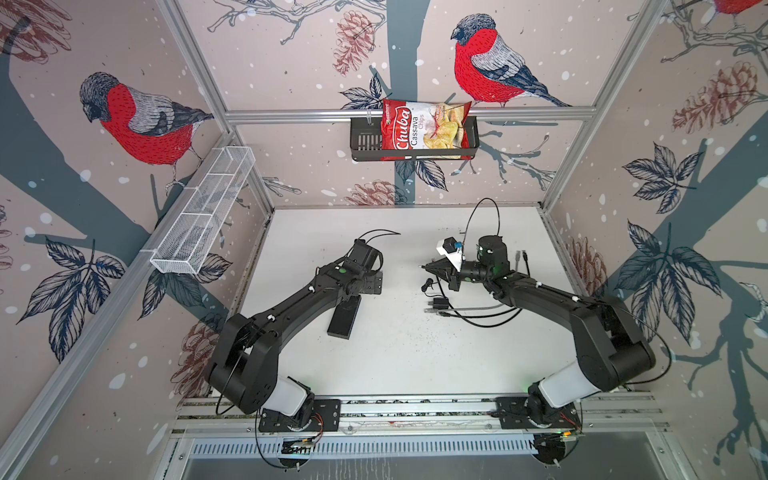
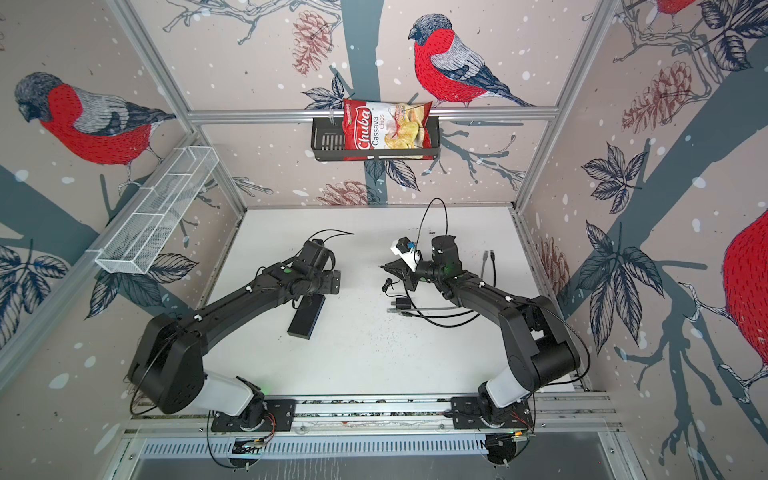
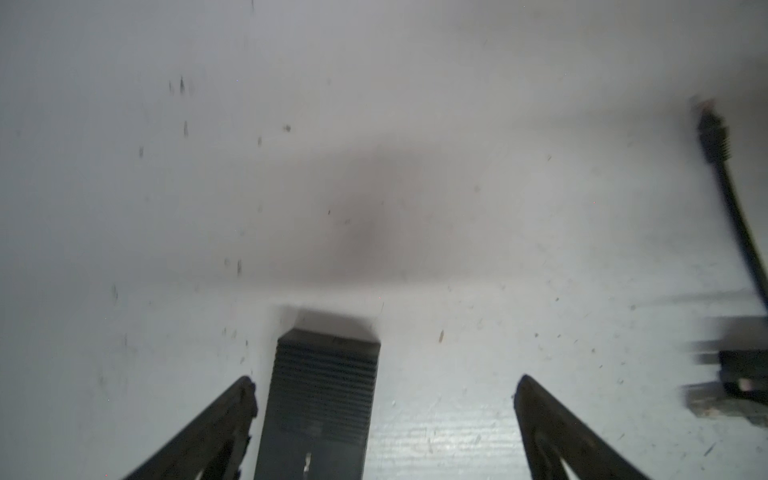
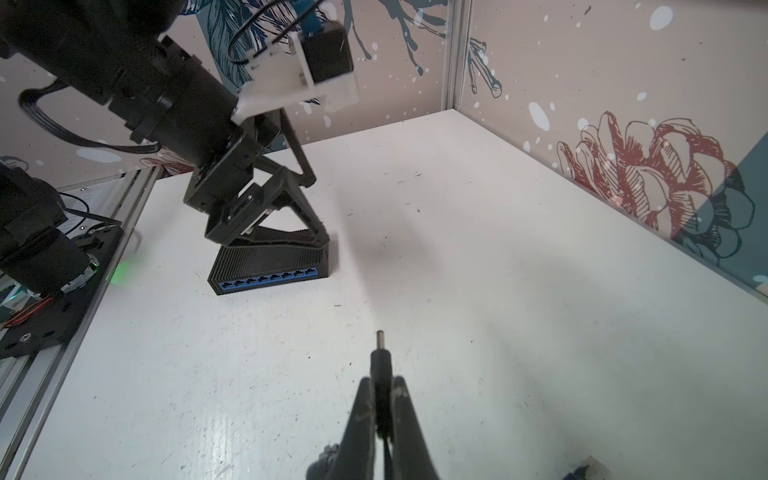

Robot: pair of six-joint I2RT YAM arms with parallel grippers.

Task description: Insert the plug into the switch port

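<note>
**Plug and switch before insertion.** The switch [image 1: 344,320] lies flat on the white table [image 1: 415,365], left of centre. Its long axis runs near to far, with the far end tilted slightly right and lying under my left gripper [image 3: 384,379].

In the left wrist view the jaws stand wide. One finger [image 3: 224,424] is just beside the switch [image 3: 324,386] and the other is well clear, so the box sits off-centre between them, ungripped. Whether a finger touches it I cannot tell.

In the right wrist view a row of blue ports [image 4: 270,283] runs along the long side facing right, toward my other arm. The right gripper [image 4: 382,380] is clamped on the barrel plug [image 4: 379,353], whose metal tip points left at the switch [image 4: 270,266]. In a top view the right gripper [image 2: 383,268] hangs well apart from the switch [image 2: 306,318], to its right and a little farther back.

I judge the coming move to be my left gripper coming nearer over the switch and closing on it, while the plug stays where it is. A round tip suggests a power socket rather than the blue ports, and I cannot see such a socket from here. The left arm is the nearer one and is placed to steady the box.
</note>
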